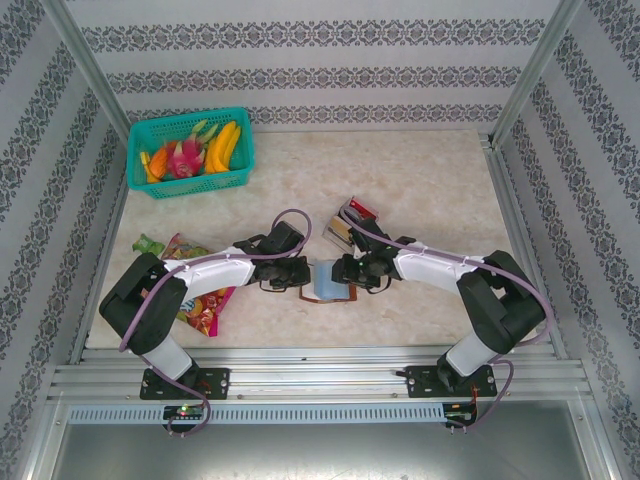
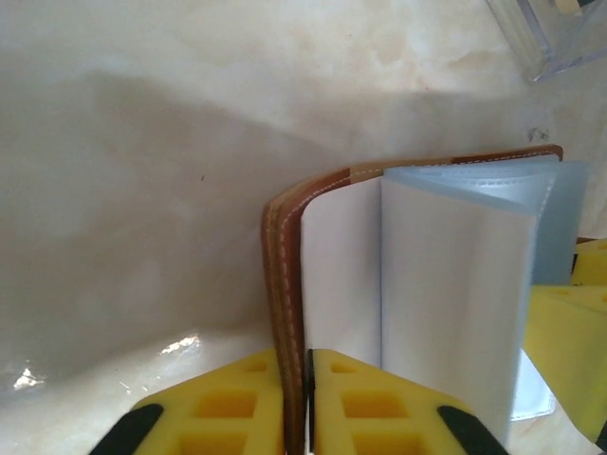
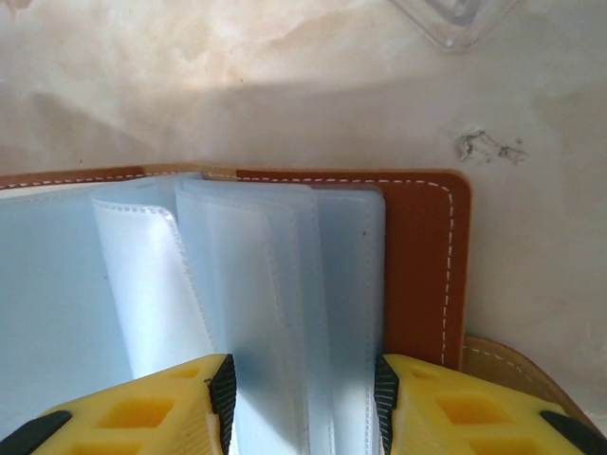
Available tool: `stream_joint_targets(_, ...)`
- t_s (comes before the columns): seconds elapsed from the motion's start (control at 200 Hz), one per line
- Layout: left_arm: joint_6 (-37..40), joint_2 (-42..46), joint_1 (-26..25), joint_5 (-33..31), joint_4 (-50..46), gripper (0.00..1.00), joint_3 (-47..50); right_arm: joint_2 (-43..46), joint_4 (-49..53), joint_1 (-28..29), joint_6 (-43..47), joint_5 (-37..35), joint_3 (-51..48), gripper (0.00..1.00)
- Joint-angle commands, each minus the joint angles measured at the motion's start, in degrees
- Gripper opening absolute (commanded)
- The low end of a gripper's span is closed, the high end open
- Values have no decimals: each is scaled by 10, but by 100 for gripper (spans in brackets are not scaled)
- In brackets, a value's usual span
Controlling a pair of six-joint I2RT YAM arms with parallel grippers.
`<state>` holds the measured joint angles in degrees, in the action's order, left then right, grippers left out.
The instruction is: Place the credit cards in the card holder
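The brown leather card holder (image 1: 328, 291) lies open on the table between my two grippers, its grey-clear sleeves fanned up. My left gripper (image 2: 305, 403) is shut on the edge of its brown cover (image 2: 282, 275), which stands upright. In the top view the left gripper (image 1: 300, 273) is at the holder's left side. My right gripper (image 3: 303, 408) is open, with a bundle of clear sleeves (image 3: 285, 284) between its jaws; its place in the top view is (image 1: 346, 272). Behind the right gripper, the credit cards (image 1: 350, 222) stand upright in a clear stand, red and dark ones showing.
A teal basket (image 1: 190, 152) of toy fruit sits at the back left. A colourful snack packet (image 1: 200, 300) lies under the left arm, with a green item (image 1: 150, 244) beside it. The clear stand's corner (image 2: 560, 38) is close to the holder. Metal rails frame the table.
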<state>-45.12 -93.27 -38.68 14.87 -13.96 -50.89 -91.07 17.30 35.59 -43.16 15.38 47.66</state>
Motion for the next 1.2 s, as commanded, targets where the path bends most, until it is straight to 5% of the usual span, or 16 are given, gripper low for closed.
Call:
stream_joint_targets(0.0,3,3,-3,-25,-5,23,7,-10,60,15,20,-65,32,47)
stream_joint_targets(0.115,2,18,-3,-35,-10,25,10,-30,105,31,32,-115,58,54)
stream_joint_targets(0.39,-2,19,-4,-20,14,24,19,-53,78,43,40,-89,56,75)
stream_joint_targets(0.47,-3,17,-4,-21,11,24,16,-61,86,52,40,-104,60,95)
stream_joint_targets(0.864,-59,167,-4,-178,-88,40,48,-161,199,107,39,-212,148,92)
stream_joint_targets(1.014,-56,218,-3,-110,19,32,81,-176,195,117,31,-201,153,93)
stream_joint_targets(1.199,-84,165,-3,-23,89,19,69,-184,184,116,22,-194,148,94)
